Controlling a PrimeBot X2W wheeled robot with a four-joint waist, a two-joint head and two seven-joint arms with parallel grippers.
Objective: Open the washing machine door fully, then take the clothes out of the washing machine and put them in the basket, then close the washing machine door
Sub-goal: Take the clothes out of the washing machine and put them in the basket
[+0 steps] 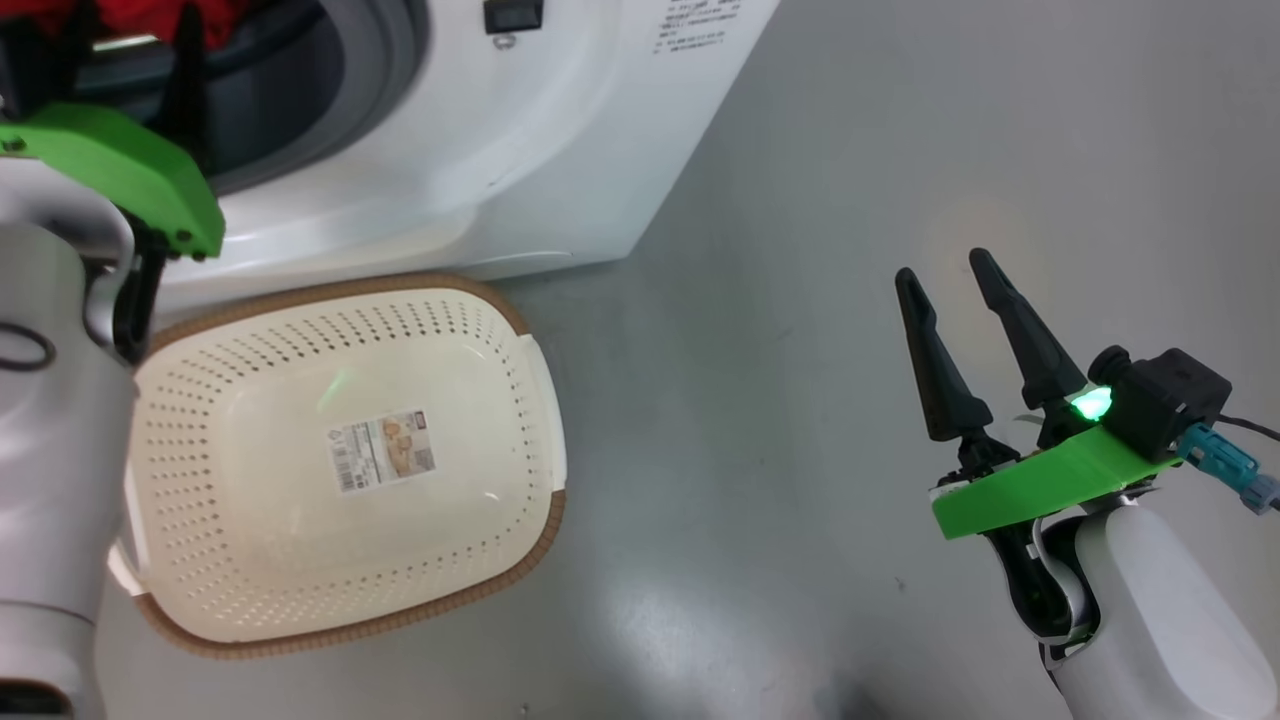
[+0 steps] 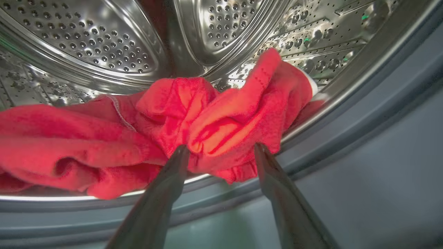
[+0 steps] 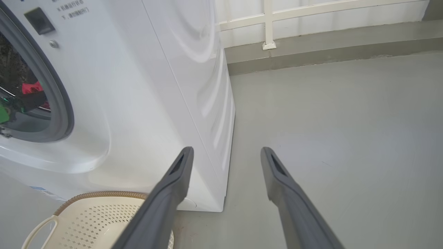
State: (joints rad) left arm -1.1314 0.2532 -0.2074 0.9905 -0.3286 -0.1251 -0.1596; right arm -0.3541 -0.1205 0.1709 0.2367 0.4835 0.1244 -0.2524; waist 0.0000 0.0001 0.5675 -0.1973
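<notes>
The white washing machine (image 1: 450,150) stands at the upper left with its grey-ringed mouth uncovered; the washing machine door is out of view. Red clothes (image 2: 138,138) lie bunched at the front lip of the steel drum (image 2: 104,41). My left gripper (image 2: 221,148) reaches into the mouth and stands open, its fingertips just short of a fold of the red fabric. The cream basket (image 1: 200,400) sits on the floor just in front of the machine, holding nothing but its paper label. My right gripper (image 1: 942,265) hangs open over bare floor to the right, with nothing between its fingers.
Grey floor (image 1: 800,300) stretches to the right of the machine and basket. A wall with a white rail (image 3: 311,14) closes off the far side. My pale left forearm (image 1: 50,450) overlaps the basket's left edge in the head view.
</notes>
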